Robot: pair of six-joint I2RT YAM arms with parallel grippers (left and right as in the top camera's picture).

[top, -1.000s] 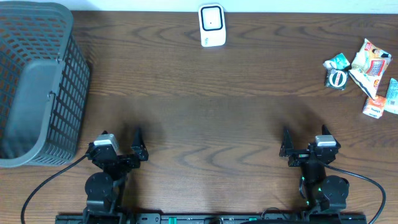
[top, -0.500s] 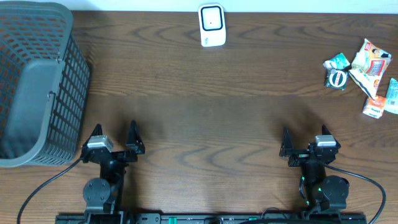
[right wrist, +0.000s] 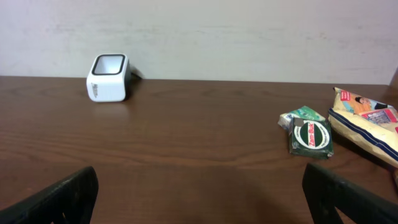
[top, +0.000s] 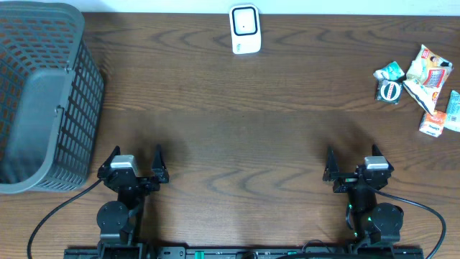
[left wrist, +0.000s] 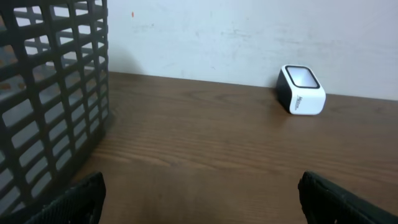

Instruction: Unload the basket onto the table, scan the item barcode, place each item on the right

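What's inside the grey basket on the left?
Overhead, the basket shows only its bare grey floor, no items. Its left side runs off the picture, so that part is unseen.

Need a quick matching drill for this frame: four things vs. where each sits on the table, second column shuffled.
1 basket
2 scanner
3 snacks
4 left pincer

A far edge, centre
B near edge, open
C left end
D right end

Pairs: 1-C, 2-A, 3-D, 4-B
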